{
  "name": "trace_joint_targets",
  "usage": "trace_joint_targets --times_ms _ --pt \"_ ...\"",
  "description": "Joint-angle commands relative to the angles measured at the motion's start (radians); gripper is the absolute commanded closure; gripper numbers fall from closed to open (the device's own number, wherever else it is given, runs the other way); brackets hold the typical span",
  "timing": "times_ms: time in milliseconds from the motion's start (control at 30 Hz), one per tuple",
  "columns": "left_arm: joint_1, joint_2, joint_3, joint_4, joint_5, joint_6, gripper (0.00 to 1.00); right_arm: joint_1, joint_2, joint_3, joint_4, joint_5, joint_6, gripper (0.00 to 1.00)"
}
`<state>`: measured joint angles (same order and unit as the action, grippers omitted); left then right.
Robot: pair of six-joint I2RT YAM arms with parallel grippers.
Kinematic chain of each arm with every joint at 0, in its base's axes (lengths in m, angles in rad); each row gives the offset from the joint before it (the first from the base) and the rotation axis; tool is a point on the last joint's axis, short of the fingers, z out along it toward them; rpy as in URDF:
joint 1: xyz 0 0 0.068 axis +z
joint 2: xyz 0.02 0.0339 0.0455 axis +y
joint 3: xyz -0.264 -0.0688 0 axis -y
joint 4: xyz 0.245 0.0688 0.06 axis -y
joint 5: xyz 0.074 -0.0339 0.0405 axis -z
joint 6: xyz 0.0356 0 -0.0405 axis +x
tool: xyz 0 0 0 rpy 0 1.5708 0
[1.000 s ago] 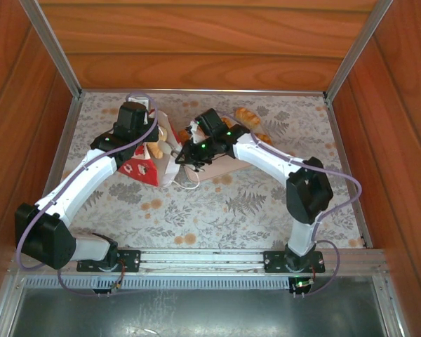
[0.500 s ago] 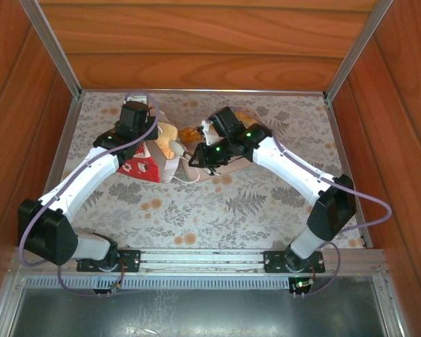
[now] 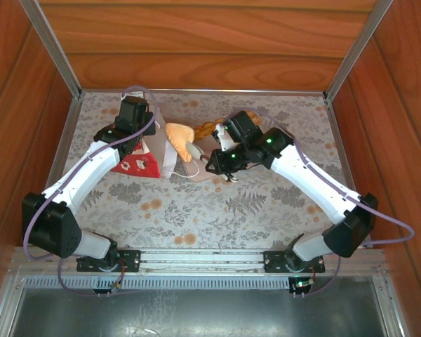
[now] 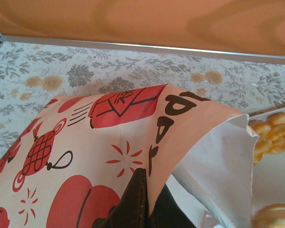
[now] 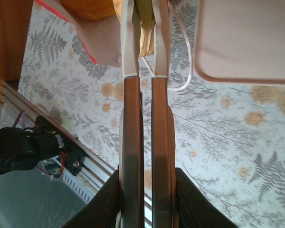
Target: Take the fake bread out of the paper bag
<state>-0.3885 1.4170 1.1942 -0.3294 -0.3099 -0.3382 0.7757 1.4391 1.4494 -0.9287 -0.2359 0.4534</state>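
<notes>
Right claw [image 5: 145, 19] pinches fake bread [image 3: 177, 132] with tongs just outside paper bag [image 4: 109, 142], left claw [image 4: 140, 209] clamps its wall: mid-extraction. Next, probably: carry over tray [image 5: 247, 38], let go

left pincer [image 4: 141, 197] clamped, right pincer [image 5: 145, 33] pinching

1. The table [image 3: 252, 203] had a pale top printed with grey ferns and orange flowers.
2. The paper bag [image 3: 137, 163] sat on it at the far left, tilted, red band lowest.
3. A flat beige tray [image 5: 247, 38] lay just beside the bag, toward the middle.
</notes>
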Motion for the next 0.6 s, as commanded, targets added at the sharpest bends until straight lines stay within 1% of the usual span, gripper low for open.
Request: trace_joint_targets --times_ms 0,133,300,400,567 --pt "0.01 0.004 0.019 -0.009 -0.015 -0.014 1.0 -0.019 -0.065 0.001 -0.053 0.104 -0.022 1.0" --pt "0.011 -0.009 0.005 -0.01 -0.006 -0.021 1.0 -0.037 -0.086 -0.004 -0.116 0.216 -0.029 1.0" --pt "0.011 -0.03 -0.011 -0.01 0.013 -0.03 1.0 -0.05 -0.088 -0.036 -0.179 0.469 -0.063 1.0" --pt "0.011 -0.042 -0.017 -0.01 0.023 -0.033 1.0 -0.055 -0.085 -0.088 -0.152 0.604 -0.09 1.0" --pt "0.011 -0.066 -0.027 -0.01 0.023 -0.032 1.0 -0.061 -0.062 -0.166 -0.06 0.705 -0.121 1.0"
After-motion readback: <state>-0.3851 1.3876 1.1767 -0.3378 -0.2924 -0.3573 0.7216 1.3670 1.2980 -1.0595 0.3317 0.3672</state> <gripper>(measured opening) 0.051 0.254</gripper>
